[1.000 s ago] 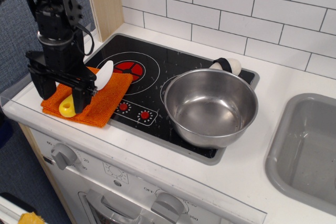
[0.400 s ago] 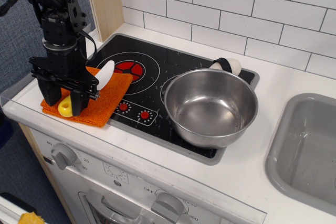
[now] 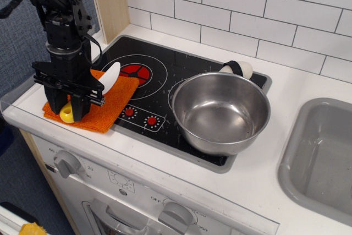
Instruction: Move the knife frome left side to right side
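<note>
The knife lies on an orange cloth at the left of the black toy stove. Its white blade points toward the back right and its yellow handle points toward the counter's front edge. My gripper points straight down over the handle. Its two black fingers stand close on either side of the handle and seem to touch it. The knife still rests on the cloth.
A large steel bowl sits on the right burner. A white and black object lies behind it. A grey sink is at the far right. A wooden panel stands at the back left.
The gripper's fingers have closed in from wide open to tight around the yellow handle, and the gripper has shifted slightly right. The knife has not moved.
</note>
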Robot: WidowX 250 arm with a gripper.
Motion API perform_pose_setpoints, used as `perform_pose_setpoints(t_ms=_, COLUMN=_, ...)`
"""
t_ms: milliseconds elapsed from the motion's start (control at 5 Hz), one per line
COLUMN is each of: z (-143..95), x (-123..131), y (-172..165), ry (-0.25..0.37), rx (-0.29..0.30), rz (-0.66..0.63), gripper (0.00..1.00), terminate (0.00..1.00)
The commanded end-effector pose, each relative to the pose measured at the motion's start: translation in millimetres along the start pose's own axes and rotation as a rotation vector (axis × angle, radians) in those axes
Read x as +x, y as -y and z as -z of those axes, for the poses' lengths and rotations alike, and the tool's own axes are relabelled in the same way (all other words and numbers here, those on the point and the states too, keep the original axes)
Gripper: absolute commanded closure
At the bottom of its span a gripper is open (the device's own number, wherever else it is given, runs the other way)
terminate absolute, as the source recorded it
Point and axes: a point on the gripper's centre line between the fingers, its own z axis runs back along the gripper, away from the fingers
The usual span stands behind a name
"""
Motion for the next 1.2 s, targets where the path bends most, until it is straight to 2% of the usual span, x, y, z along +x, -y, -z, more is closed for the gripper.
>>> perform_pose_setpoints(t_ms=0, z=-70, x=-2, y=9, ry=0.156, rx=0.017, rz=-0.011, gripper=1.00, terminate=0.00)
perform_pose_setpoints(t_ms=200, z=-83, x=-6, y=28, ry=0.187, rx=-0.021, rz=0.013, gripper=1.00, terminate=0.00)
perform_pose_setpoints(t_ms=600, z=-53, x=-6, y=74, ry=0.132, rx=-0.125, rz=0.061, gripper=1.00, terminate=0.00)
perform_pose_setpoints(t_ms=1000, z=-31, x=0, y=100, ry=0.100, rx=-0.170, rz=0.027, gripper=1.00, terminate=0.00)
